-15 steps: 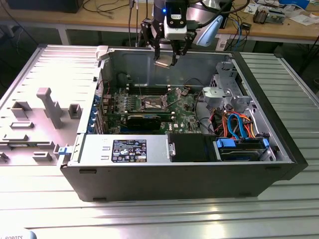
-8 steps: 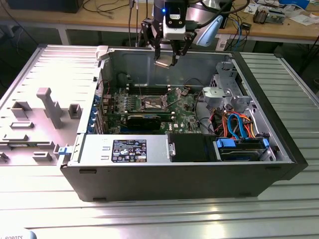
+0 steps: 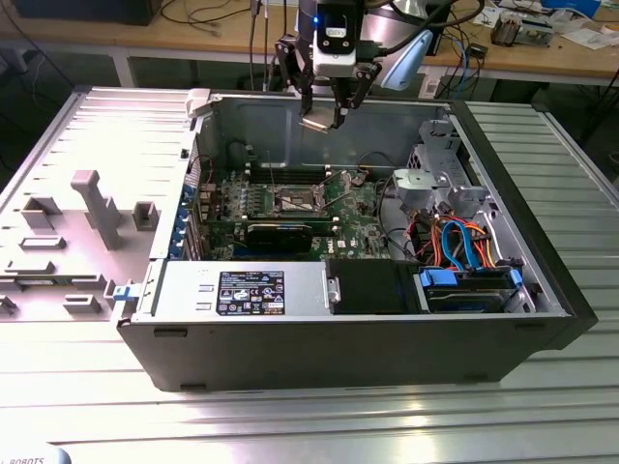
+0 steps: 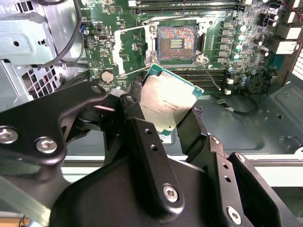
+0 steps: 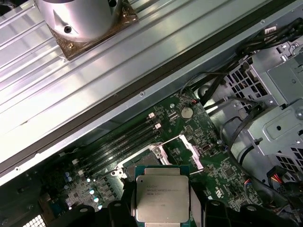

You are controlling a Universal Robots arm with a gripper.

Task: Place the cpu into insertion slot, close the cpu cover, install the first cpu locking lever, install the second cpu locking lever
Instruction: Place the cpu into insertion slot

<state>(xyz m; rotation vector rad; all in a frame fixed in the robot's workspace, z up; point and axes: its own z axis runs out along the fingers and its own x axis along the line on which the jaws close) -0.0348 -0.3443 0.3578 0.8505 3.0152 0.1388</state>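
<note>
Silver-grey metal tops the cpu (image 4: pixel 168 101), clamped edge to edge by the gripper (image 4: pixel 161 118) at the second wrist view's centre. The insertion slot (image 4: pixel 176 40) lies bare at upper centre, well apart. Placing is the step in hand, the chip not yet seated. It seems turned off the slot's edges, so seating calls for squaring and a level descent.
</note>
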